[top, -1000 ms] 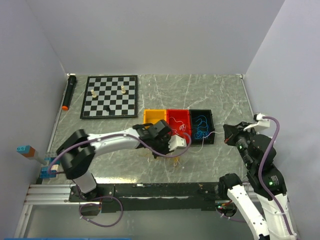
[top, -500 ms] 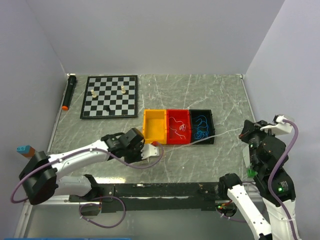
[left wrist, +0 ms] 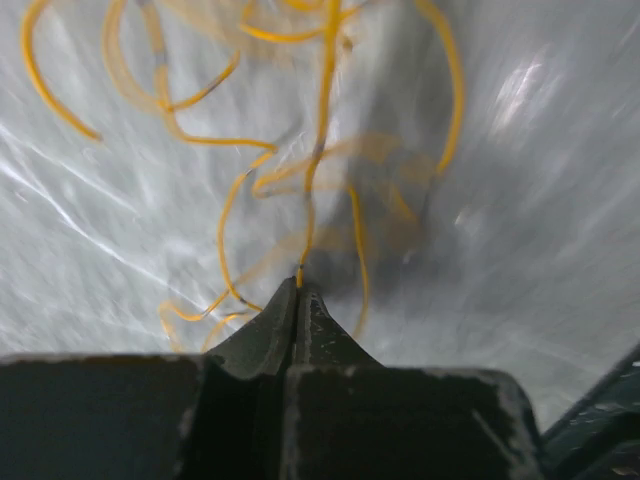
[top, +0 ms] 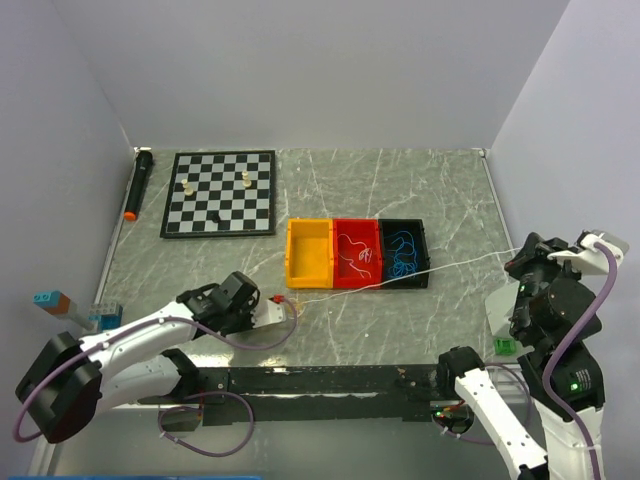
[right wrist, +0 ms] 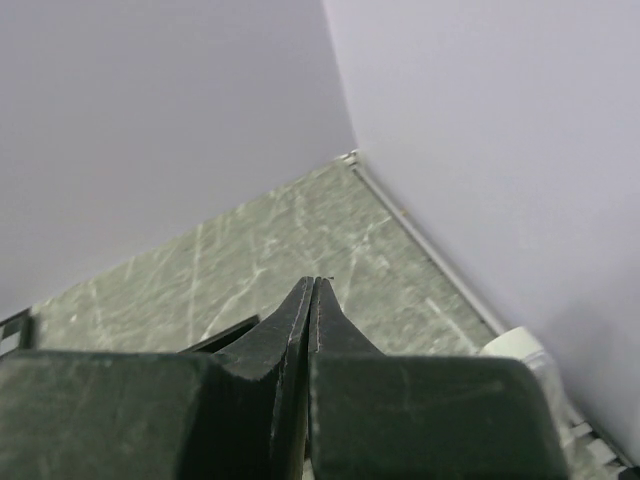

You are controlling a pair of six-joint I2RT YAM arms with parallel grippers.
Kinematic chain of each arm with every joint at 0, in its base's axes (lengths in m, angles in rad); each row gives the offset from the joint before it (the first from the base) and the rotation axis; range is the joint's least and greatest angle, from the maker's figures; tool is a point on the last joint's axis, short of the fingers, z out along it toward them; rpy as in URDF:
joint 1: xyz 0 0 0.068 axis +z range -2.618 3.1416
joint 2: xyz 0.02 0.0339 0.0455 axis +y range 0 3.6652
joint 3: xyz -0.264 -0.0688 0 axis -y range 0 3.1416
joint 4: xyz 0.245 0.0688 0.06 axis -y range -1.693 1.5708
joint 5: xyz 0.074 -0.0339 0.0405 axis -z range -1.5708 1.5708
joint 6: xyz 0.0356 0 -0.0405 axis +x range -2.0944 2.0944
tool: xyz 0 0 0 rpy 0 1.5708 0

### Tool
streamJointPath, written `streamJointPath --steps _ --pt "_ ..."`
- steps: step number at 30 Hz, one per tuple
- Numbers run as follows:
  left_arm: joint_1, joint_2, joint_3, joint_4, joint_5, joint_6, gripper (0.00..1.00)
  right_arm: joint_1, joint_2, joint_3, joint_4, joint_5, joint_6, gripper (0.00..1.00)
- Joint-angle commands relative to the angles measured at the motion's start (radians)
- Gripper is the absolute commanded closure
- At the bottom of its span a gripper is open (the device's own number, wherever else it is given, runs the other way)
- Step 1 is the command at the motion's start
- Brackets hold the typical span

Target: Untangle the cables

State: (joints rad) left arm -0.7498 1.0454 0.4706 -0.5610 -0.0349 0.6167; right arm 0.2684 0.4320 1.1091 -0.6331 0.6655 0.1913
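Soft, even light; wrist views less sharp.
From above, the grey marbled bench point(top: 400, 190) is bright, shadows faint. At the left wrist, thin yellow curly strands point(left wrist: 325, 100) smear with motion blur and glare whitens the far right; the dark right tool point(right wrist: 313, 285) looks soft.

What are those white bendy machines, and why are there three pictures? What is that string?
Those are robot arms, a left arm and a right arm, each ending in a pinching gripper. The big picture looks down from above; the other two come from cameras on the wrists. On the table lie a chessboard, a black stick and a yellow tray, red tray and black tray. The left gripper is shut on a curly yellow cable. A thin white cable stretches from there to the right gripper, which is shut and seems to pinch it.
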Motion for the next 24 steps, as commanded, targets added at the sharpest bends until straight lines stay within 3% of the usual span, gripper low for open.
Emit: streamJointPath --steps 1,6,15,19,24 --pt "0.043 -0.034 -0.088 0.021 -0.112 0.081 0.99 0.005 -0.019 0.069 0.098 0.137 -0.105 1.00" --pt "0.105 -0.028 -0.153 0.090 -0.177 0.120 0.99 0.005 0.005 0.100 0.148 0.181 -0.174 1.00" --pt "0.173 -0.035 -0.173 0.122 -0.197 0.149 0.99 0.006 0.034 0.129 0.431 0.279 -0.444 1.00" --pt "0.176 -0.057 -0.115 0.079 -0.148 0.123 0.99 0.005 0.069 0.172 0.103 0.136 -0.134 1.00" --pt "0.176 -0.103 0.014 -0.029 -0.057 0.094 0.99 0.003 0.054 -0.006 -0.105 -0.235 0.132 1.00"
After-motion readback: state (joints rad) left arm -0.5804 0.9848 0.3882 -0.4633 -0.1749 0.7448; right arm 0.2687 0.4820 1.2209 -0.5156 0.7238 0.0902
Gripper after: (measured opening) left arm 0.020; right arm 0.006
